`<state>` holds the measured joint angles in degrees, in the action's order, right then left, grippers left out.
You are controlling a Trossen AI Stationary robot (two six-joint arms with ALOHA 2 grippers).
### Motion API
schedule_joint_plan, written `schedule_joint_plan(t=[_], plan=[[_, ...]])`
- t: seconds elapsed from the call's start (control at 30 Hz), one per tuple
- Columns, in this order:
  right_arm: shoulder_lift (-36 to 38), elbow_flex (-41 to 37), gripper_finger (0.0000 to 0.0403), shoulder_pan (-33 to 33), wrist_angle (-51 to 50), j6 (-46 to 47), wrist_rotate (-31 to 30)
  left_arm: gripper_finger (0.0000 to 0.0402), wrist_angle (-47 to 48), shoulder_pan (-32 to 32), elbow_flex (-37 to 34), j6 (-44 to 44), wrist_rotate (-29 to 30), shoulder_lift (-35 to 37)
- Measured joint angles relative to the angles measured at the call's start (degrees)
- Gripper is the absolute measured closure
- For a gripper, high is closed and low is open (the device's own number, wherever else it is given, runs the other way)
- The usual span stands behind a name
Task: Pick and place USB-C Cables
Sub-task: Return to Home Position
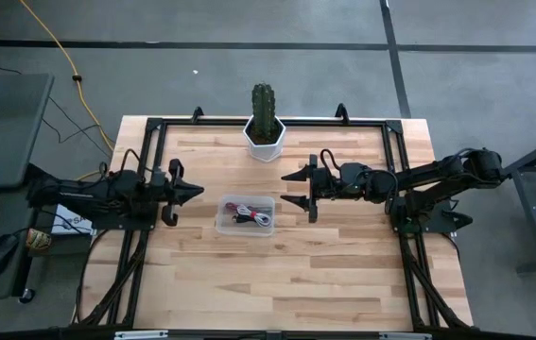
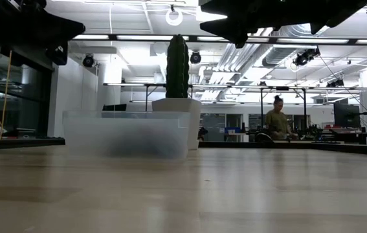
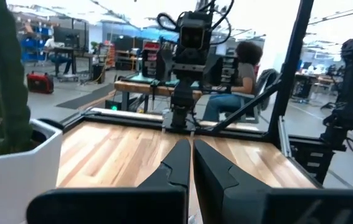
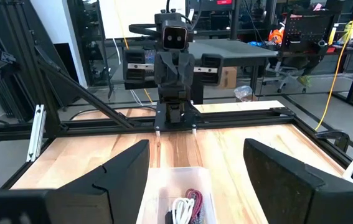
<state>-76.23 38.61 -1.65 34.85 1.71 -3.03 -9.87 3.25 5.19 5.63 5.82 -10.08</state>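
Observation:
A clear plastic bin sits mid-table. Inside it lie coiled USB-C cables: a dark red one, a whitish one and a dark one; in the right wrist view the red and whitish coils show in the bin. My left gripper hovers just left of the bin, shut and empty; its fingers meet. My right gripper hovers right of the bin, open and empty, with fingers spread wide. In the low view the bin rests flat on the wood.
A cactus in a white pot stands at the far edge, behind the bin. A black frame rims the table. Bare wood spreads toward the near edge. A yellow cord lies on the floor off the table. People sit in the room beyond.

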Motion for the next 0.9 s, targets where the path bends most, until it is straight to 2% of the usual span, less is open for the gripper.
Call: schedule_joint_plan(t=[0.2,0.37,0.67,0.83,0.9], plan=[[0.0,0.0,0.0151,0.0,-0.69,0.99,0.0,0.0401,0.78,-0.42,0.0,-1.36,0.15,4.61],[0.0,0.0,0.0151,0.0,-1.25,1.08,0.01,0.0401,5.86,-0.38,0.05,-2.39,1.4,10.01],[0.0,0.0,0.0151,0.0,-1.23,1.09,0.09,0.0401,7.95,-0.29,0.58,-1.82,2.36,9.88],[0.0,0.0,0.0151,0.0,-1.23,1.3,0.13,0.0401,3.33,-0.29,-4.7,-0.28,2.41,9.89],[0.0,0.0,0.0151,0.0,-1.22,1.3,0.17,0.0401,4.92,-0.29,-4.46,0.86,3.05,9.45]])
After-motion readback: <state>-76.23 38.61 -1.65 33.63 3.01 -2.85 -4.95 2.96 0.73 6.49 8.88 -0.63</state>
